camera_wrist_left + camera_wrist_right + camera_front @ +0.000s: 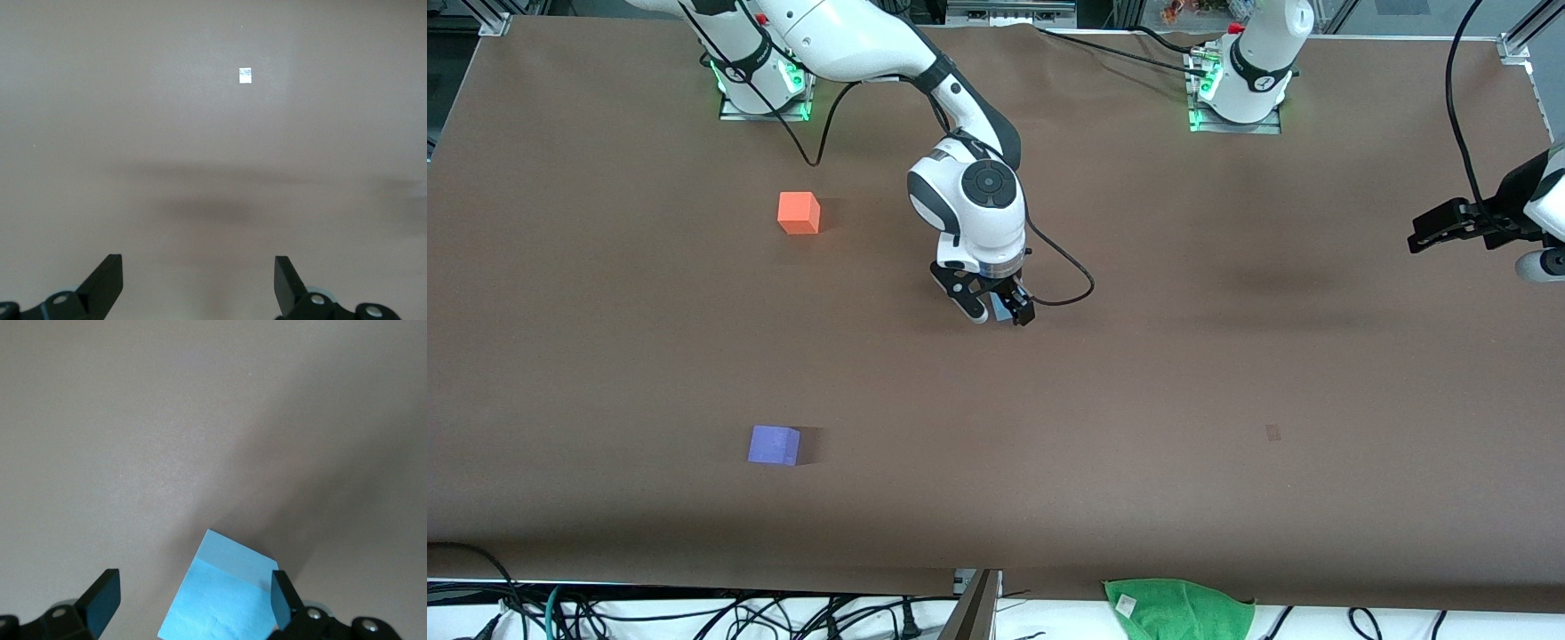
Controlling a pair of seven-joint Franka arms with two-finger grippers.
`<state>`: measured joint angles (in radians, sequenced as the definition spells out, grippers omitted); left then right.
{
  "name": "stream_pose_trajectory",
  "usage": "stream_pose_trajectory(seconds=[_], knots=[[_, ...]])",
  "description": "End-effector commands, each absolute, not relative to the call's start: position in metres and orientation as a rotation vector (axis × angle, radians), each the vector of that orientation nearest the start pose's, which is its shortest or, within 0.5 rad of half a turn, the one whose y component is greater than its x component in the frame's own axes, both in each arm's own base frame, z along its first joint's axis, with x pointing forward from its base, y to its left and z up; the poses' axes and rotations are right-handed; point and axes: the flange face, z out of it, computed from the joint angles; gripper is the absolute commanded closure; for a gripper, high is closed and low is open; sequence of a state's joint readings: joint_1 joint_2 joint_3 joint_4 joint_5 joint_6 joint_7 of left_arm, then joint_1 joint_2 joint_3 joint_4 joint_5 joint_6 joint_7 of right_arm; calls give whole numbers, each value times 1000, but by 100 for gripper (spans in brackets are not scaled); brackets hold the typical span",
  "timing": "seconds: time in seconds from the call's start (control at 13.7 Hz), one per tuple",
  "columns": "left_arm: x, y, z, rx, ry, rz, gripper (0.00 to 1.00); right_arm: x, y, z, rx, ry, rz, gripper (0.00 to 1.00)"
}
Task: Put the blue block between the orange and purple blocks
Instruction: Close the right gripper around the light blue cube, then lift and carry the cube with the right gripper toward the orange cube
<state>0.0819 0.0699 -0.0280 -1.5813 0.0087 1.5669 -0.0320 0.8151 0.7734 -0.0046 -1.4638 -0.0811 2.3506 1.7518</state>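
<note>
The blue block (1001, 306) sits on the table near its middle, mostly hidden in the front view by my right gripper (1001, 313). In the right wrist view the blue block (223, 597) lies between the open fingers, close against one finger (283, 600) and apart from the other. The orange block (799, 213) stands toward the right arm's end, farther from the front camera. The purple block (774, 444) stands nearer to the front camera. My left gripper (1427, 236) waits open and empty at the left arm's end, with only bare table showing between its fingertips in the left wrist view (197, 280).
A green cloth (1178, 609) lies past the table's edge nearest the front camera. A small pale mark (245, 76) is on the brown table cover. A black cable (1063, 276) loops beside the right gripper.
</note>
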Motion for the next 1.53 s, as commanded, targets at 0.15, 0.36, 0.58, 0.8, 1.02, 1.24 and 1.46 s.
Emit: stream_pose_trajectory(seconds=[0.15,0.36,0.58,0.8,1.02,1.24,1.46], knots=[[568,31,575,-3139,-120,147,0,501,532,239,-2707,1431,-147,0],[567,28,572,-3141,-113,154,0,500,534,238,-2633,1554,-139,0],[568,27,572,-3141,-111,157,0,497,537,239,-2617,1575,-140,0],[568,26,568,-3140,-108,161,0,489,543,234,-2632,1562,-140,0],[568,26,568,-3140,-109,159,0,489,543,232,-2625,1573,-143,0],[569,24,567,-3142,-114,150,0,488,542,228,-2632,1576,-141,0],[569,19,564,-3141,-106,157,0,486,541,214,-2651,1580,-140,0]])
